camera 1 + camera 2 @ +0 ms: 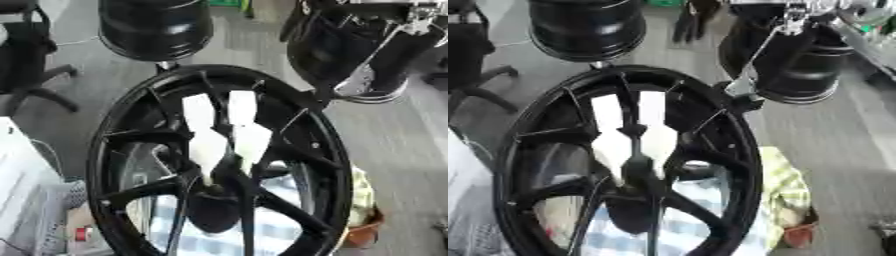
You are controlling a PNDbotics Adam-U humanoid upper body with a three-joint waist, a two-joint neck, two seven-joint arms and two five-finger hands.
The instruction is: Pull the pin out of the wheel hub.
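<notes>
A black wheel (219, 160) fills the middle of both views, its hub (214, 192) low in the middle behind crossing spokes; the pin cannot be made out. Four pale blocks (223, 132) show between the upper spokes. Behind it stand two black barrels (156, 27), an office chair (26, 55) at left, and checked cloth (702, 220) below. The right arm (785, 40) reaches down toward the rim's upper right; its hand (741, 97) is clear of the rim, fingers unclear.

Right arm at upper right; robot hand (745, 102) near the rim's upper right, fingers indistinct
</notes>
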